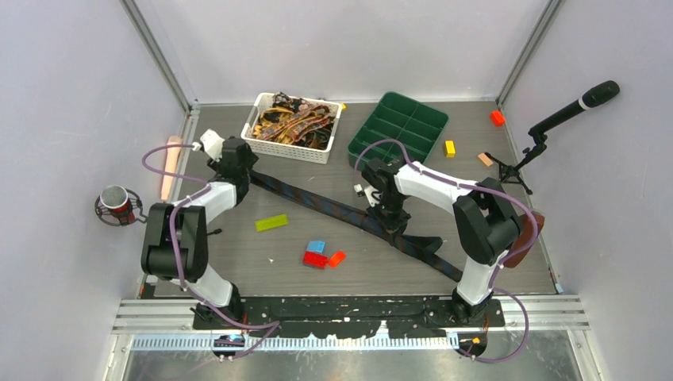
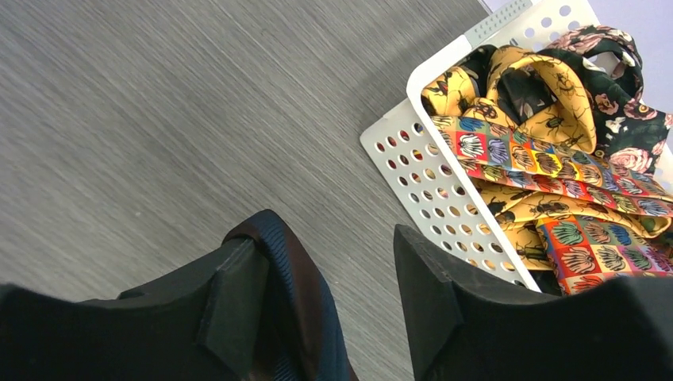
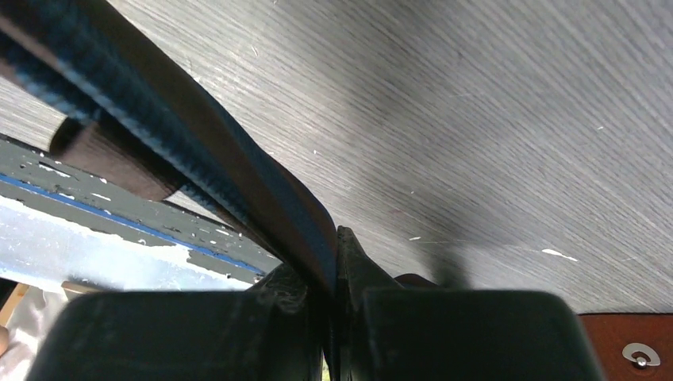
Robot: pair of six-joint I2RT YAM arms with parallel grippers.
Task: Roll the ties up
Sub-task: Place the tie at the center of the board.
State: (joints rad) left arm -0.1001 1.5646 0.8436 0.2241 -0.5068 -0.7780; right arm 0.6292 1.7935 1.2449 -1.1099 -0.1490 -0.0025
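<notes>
- A dark navy tie (image 1: 317, 202) lies stretched diagonally across the grey table (image 1: 262, 262), from centre left to lower right of the overhead view.
- The left gripper (image 2: 325, 254) has its jaws apart; the tie's end rests loose against one finger.
- The right gripper (image 3: 333, 238) is pinched tight on the tie.
- A white basket (image 1: 290, 151) at top centre holds patterned ties (image 1: 295, 123).

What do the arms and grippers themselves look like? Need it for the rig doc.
The left arm and right arm have white shell links with black joint housings. A thin purple cable loops along each. The left gripper and right gripper have matte black, blocky fingers with wedge tips. No markings visible.
</notes>
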